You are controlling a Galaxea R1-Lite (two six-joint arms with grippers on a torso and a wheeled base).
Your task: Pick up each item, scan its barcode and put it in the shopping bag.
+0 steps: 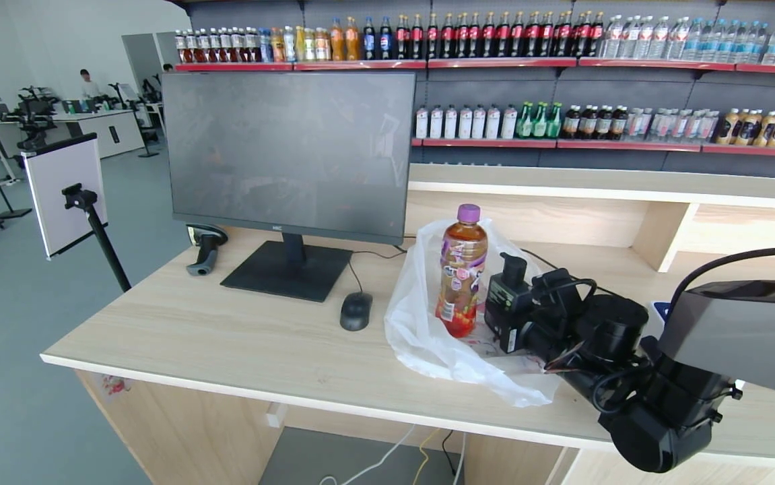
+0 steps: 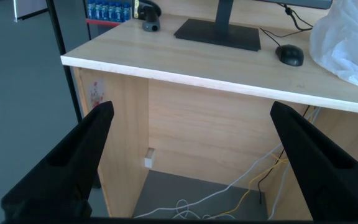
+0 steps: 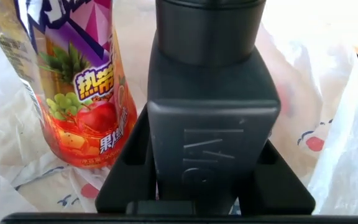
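now left jaws spread; right jaws pinch a black bottle [image 1: 505,303] beside the upright bottle [image 1: 461,269] on the bag [image 1: 421,330].

We face a pale wooden counter [image 1: 225,337] with a raised wooden ledge [image 1: 602,182] along its far side. On the counter stands a large dark monitor [image 1: 289,151] on a flat black base [image 1: 286,269], its screen blank. A black mouse [image 1: 356,310] lies just beside that base, its cord running back behind the monitor. Behind the counter we see red-edged shelves [image 1: 495,64] lined with rows of bottled drinks. Off the counter's left end stands a white board [image 1: 64,192] on a black tripod. Loose cables [image 1: 387,461] trail on the floor under the counter.
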